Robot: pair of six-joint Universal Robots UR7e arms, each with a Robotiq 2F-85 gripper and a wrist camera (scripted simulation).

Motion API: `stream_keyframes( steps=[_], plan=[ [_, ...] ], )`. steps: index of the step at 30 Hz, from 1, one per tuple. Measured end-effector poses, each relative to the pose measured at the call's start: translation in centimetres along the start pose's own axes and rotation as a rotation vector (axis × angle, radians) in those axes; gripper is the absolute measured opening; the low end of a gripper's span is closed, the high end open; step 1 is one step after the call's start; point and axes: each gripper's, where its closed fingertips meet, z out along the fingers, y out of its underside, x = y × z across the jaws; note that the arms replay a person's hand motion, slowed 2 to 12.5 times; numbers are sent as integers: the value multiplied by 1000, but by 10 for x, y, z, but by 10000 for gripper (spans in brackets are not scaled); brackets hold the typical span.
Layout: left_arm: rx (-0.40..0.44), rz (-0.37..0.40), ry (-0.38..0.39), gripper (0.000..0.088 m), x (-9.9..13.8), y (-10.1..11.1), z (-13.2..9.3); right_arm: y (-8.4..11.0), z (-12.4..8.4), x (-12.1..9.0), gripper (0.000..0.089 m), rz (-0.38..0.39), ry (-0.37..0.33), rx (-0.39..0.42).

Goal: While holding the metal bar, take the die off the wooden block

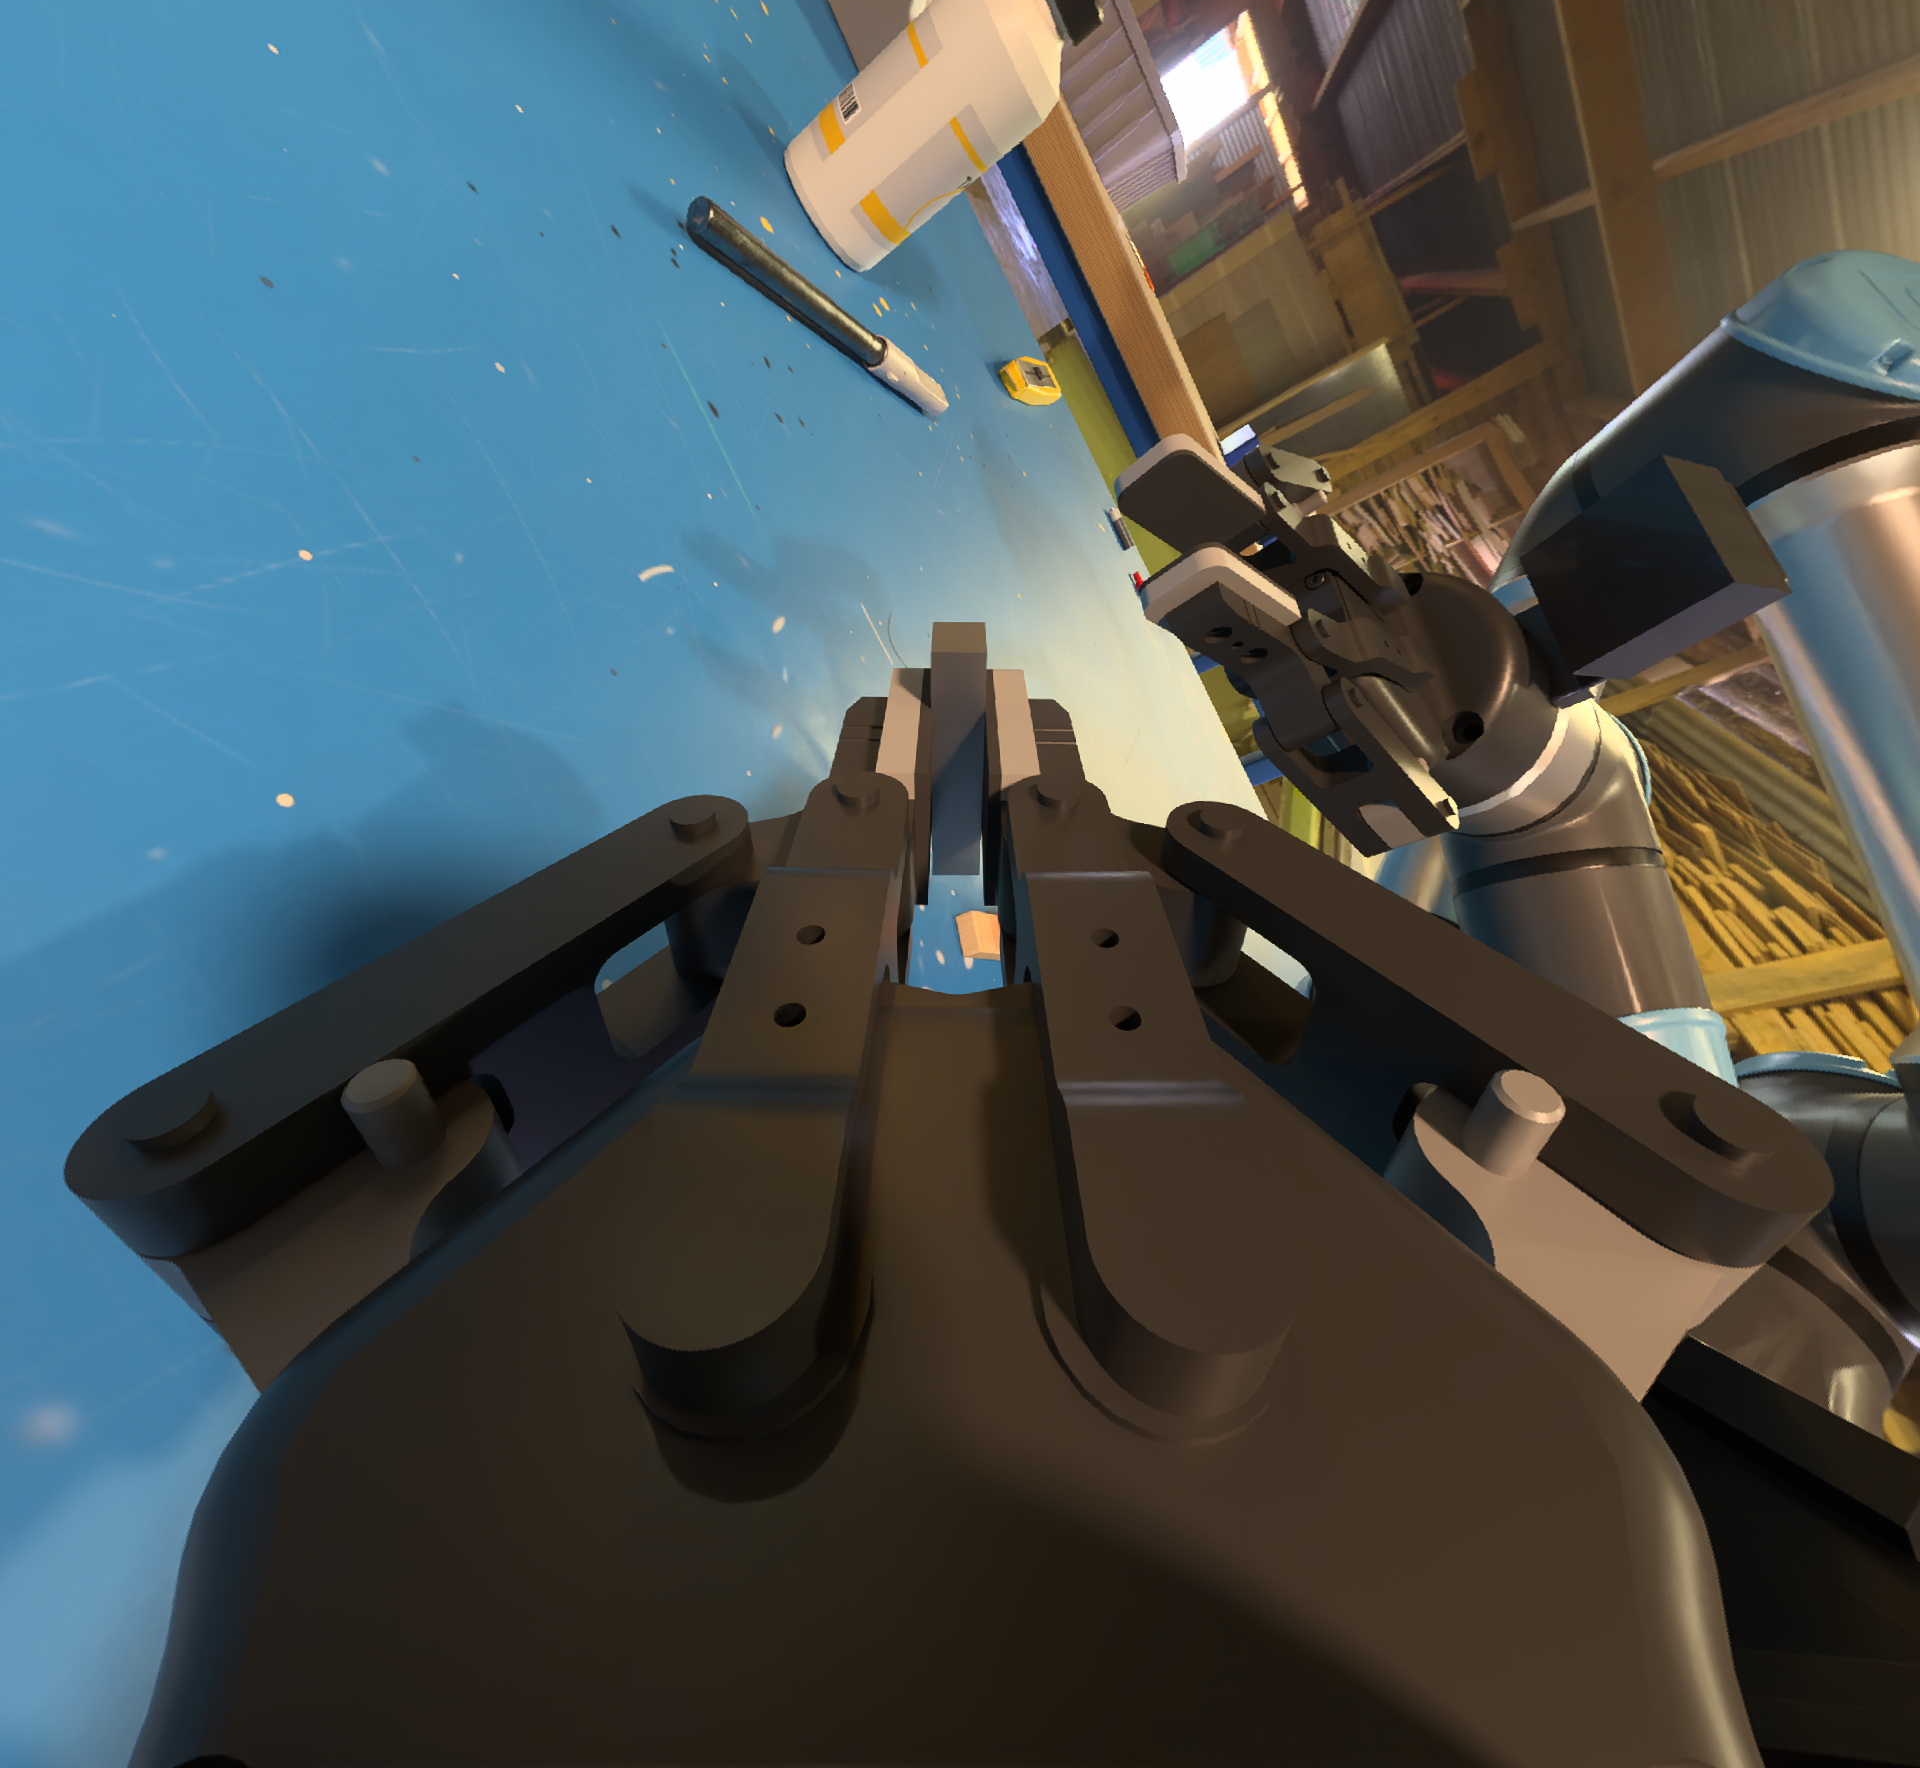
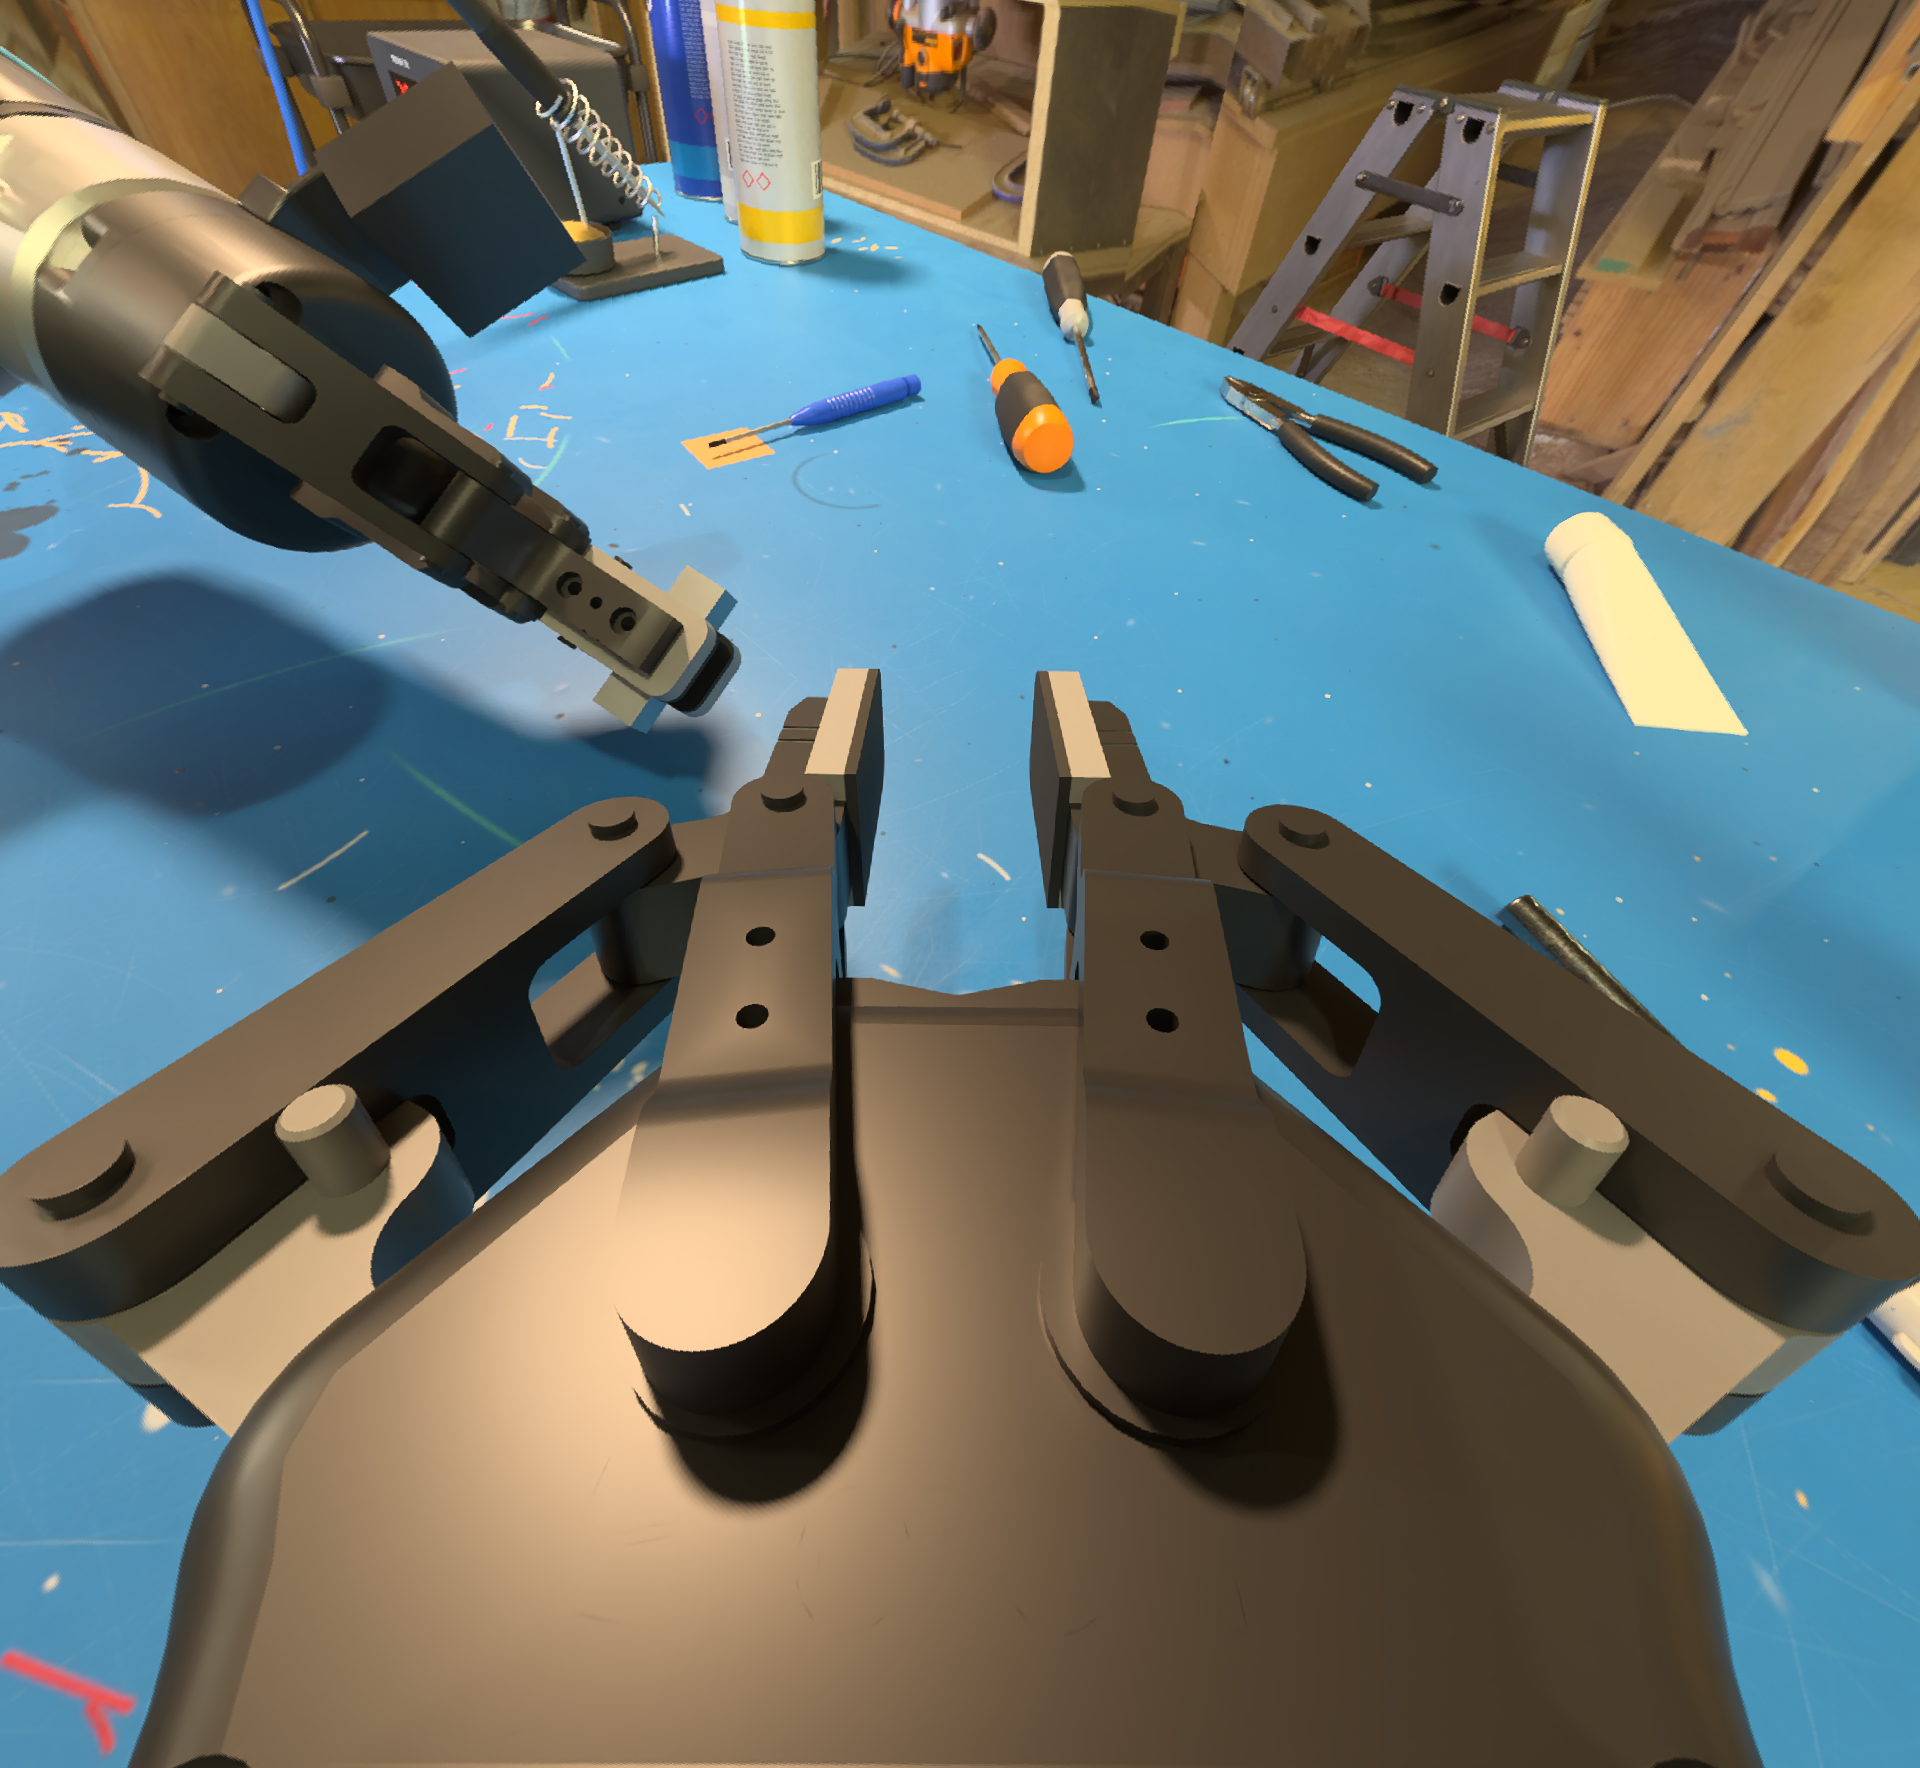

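Observation:
My left gripper (image 1: 958, 716) is shut on the grey metal bar (image 1: 958, 658), which sticks out past the fingertips above the blue table. It also shows in the right wrist view (image 2: 681, 653), with the bar (image 2: 698, 591) crosswise in its jaws. My right gripper (image 2: 956, 731) is open and empty, close to the right of the left gripper and above the table; it also shows in the left wrist view (image 1: 1195, 539). A small tan piece (image 1: 977, 934) shows under the left fingers; I cannot tell if it is the wooden block. No die is in view.
A white bottle (image 1: 925, 118), a black marker (image 1: 800, 305) and a small yellow object (image 1: 1029, 378) lie near the table edge. Spray cans (image 2: 774, 108), a soldering stand (image 2: 613, 191), screwdrivers (image 2: 1029, 419), pliers (image 2: 1320, 440) and a white tube (image 2: 1631, 627) sit on the table.

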Motion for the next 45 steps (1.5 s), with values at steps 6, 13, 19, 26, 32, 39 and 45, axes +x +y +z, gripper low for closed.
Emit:
stream_keyframes(
  steps=[6, 13, 19, 26, 32, 39, 45],
  plan=[
    [-7, 7, 3, 81, 0, 0, -2, 2, -4, -5, 282, 24, -31, -24],
    [-17, 20, -7, 81, -4, 2, -3, 4, -8, -11, 285, 69, -73, -51],
    [-21, 28, -11, 81, -7, 2, -6, 4, -13, -14, 298, 107, -106, -70],
    [-24, 71, -27, 81, -10, 1, -11, 4, -21, -17, 311, 140, -145, -101],
    [-34, 143, -44, 81, -11, -1, -16, 3, -27, -17, 314, 145, -171, -136],
    [-45, 250, -61, 81, -8, -5, -22, 8, -34, -22, 318, 170, -234, -206],
    [-61, 343, -74, 81, -5, -7, -26, 13, -40, -31, 316, 258, -334, -270]
  ],
)
